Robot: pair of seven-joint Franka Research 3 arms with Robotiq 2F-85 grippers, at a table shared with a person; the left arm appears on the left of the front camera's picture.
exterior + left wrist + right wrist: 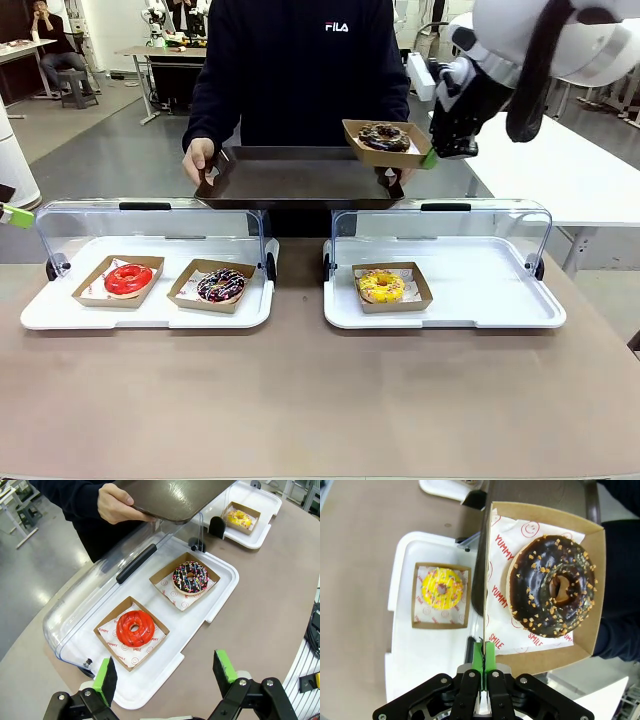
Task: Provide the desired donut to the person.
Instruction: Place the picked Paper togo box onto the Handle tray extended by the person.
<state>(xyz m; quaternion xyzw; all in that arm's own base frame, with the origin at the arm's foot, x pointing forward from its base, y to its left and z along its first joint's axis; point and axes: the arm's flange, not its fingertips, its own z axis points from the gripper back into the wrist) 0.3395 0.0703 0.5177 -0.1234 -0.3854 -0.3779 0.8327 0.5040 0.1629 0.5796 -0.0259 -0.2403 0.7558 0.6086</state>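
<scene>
Front view: in the upper right of the frame, the right gripper [434, 155] is pinched onto the side wall of a shallow cardboard tray [352, 130] carrying the chocolate donut [384, 138]. It hangs over the dark serving tray [290, 182] that the person [290, 70] holds out at upper centre. Lower down are white display trays with clear lids: red donut [128, 280] and sprinkled donut [221, 286] at lower left, yellow donut [381, 287] at right of centre.

Left wrist view: the left gripper [165, 675] at the bottom edge has its jaws wide and holds nothing. It sits off to the side of the red donut [134, 628] on printed paper.

Right wrist view: green pads [478, 657] are clamped flat on the thin card wall at bottom centre. The glossy brown glaze has nut crumbs, and there is a paper liner under it.

Handling, as a guess: the load is light, but the card is thin and bendy, and a one-edge pinch may let it sag. The glaze is soft and sticky, so grip the rim and never the donut.
</scene>
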